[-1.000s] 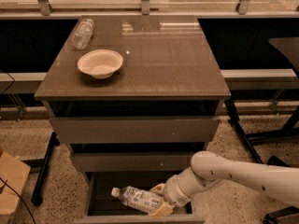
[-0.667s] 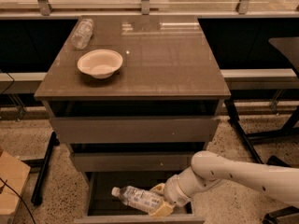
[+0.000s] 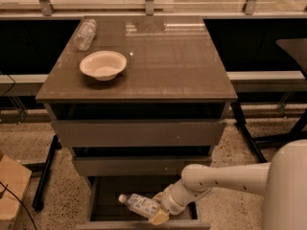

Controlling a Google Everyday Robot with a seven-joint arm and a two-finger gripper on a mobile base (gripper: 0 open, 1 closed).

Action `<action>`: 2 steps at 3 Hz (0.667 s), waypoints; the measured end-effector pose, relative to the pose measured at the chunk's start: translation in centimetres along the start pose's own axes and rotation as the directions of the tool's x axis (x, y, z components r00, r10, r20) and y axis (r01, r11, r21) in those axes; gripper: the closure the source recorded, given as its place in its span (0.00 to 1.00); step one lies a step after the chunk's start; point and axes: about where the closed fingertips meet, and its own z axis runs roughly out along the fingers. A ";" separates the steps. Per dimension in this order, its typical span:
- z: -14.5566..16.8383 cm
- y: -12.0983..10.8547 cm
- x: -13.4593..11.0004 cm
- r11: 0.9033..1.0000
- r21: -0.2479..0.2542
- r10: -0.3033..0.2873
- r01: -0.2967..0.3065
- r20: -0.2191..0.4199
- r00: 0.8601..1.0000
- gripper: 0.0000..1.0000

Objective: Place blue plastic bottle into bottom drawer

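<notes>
The blue plastic bottle (image 3: 139,205) lies nearly level, white cap to the left, inside the open bottom drawer (image 3: 103,205), just above its dark floor. My gripper (image 3: 157,213) reaches in from the right on a white arm and is shut on the bottle's right end. The drawer's low front panel runs along the bottom edge of the view. I cannot tell if the bottle touches the drawer floor.
A white bowl (image 3: 103,64) and a small clear bottle (image 3: 85,34) without a label sit on the cabinet top (image 3: 168,61). Two wider drawers (image 3: 139,133) above are pulled out slightly. A cardboard box (image 3: 10,188) is on the floor at left; table legs stand at right.
</notes>
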 end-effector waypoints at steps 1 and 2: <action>3.3 -2.6 2.4 0.998 0.038 0.056 -0.056 -0.016 0.998 1.00; 5.6 -5.7 5.0 0.990 0.070 0.125 -0.125 -0.004 0.992 1.00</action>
